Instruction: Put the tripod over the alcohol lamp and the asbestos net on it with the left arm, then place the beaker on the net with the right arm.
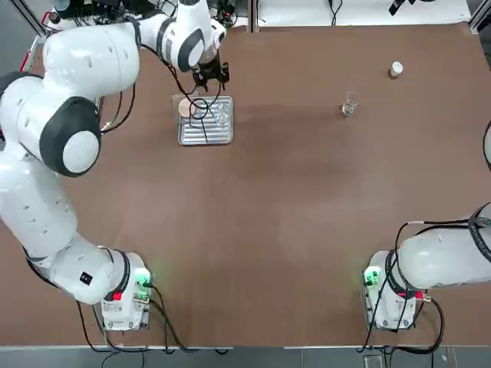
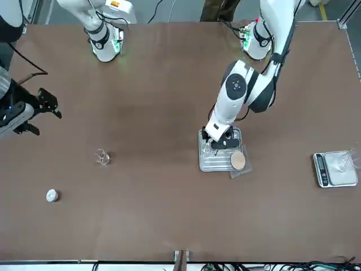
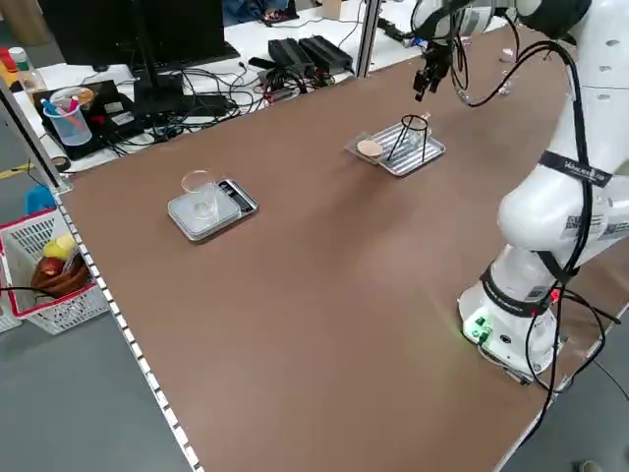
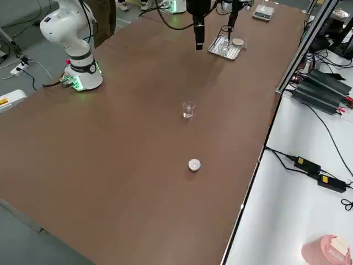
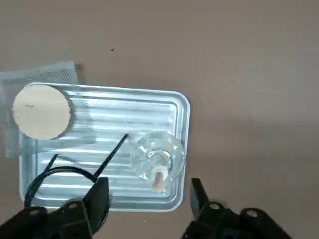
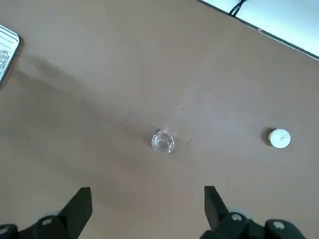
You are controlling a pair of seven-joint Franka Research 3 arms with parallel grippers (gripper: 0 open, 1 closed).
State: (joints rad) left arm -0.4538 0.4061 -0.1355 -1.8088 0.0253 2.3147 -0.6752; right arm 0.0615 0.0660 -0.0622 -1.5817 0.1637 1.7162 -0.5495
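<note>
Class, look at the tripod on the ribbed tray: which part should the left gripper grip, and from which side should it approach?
Grip the top ring of the tripod, coming straight down from above. It appears to stand upright on the tray, so the ring is uppermost and thin enough to pinch. Choose the rim away from the alcohol lamp close beside it. The left gripper hovers open overhead.

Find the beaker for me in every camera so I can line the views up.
Top: the beaker stands upper right, near the white bottle.
Front: lower left.
Left side: upper right, small near the far edge.
Right side: centre of the table.
Left wrist: not in it.
Right wrist: centre, beyond the open right gripper.
Shared landmark: the white bottle, close to the beaker wherever both show.
</note>
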